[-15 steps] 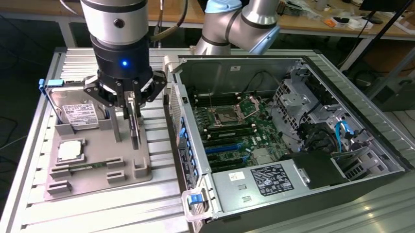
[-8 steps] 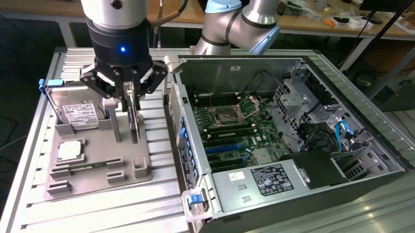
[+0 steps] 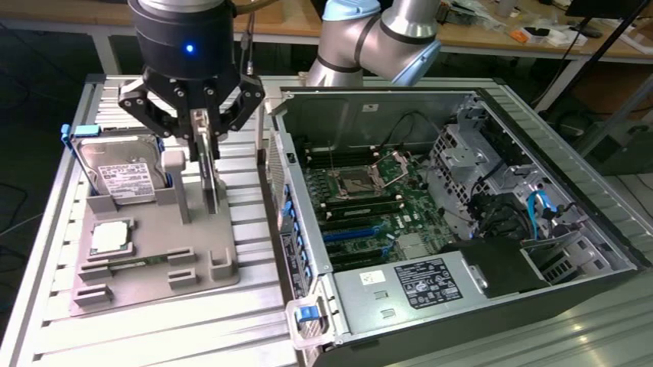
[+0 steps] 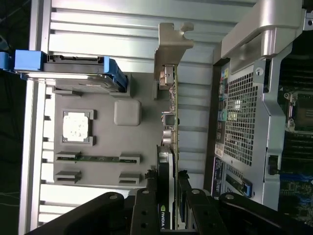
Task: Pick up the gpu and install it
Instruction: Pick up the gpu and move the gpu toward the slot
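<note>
The gpu (image 3: pixel 211 180) is a thin dark card with a silvery end bracket, standing on edge over the right part of the grey parts holder (image 3: pixel 153 267). My gripper (image 3: pixel 207 134) comes down from above and is shut on the card's upper edge. In the wrist view the gpu (image 4: pixel 168 122) runs away from the gripper (image 4: pixel 166 196), a black finger pressed on each side, and its bracket sticks out past the holder (image 4: pixel 102 142). Whether its lower edge still touches the holder I cannot tell.
A silver hard drive (image 3: pixel 122 172) in a blue frame leans at the holder's back, and a square processor (image 3: pixel 110 238) lies in front of it. The open computer case (image 3: pixel 306 306) stands on the exterior view's right, motherboard with blue slots (image 3: pixel 352 229) exposed. Ribbed aluminium table (image 3: pixel 153 336) lies underneath.
</note>
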Robot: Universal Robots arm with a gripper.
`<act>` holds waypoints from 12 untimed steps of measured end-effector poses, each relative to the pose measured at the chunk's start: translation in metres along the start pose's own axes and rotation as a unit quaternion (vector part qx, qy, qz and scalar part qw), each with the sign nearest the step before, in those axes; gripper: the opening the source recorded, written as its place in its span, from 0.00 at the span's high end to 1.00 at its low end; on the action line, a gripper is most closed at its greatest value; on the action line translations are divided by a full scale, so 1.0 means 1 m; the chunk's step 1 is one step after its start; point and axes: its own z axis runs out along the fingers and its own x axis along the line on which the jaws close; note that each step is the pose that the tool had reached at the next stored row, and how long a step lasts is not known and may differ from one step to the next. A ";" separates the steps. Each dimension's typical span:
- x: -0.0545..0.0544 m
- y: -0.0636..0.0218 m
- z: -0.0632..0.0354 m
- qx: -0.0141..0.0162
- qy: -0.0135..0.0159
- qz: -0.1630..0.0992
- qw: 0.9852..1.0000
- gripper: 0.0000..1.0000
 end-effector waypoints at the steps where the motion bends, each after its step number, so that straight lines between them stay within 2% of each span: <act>1: 0.000 0.0001 -0.0033 0.000 0.000 0.000 1.000 0.73; 12: -0.001 0.0015 -0.0369 0.000 0.000 0.000 1.000 0.73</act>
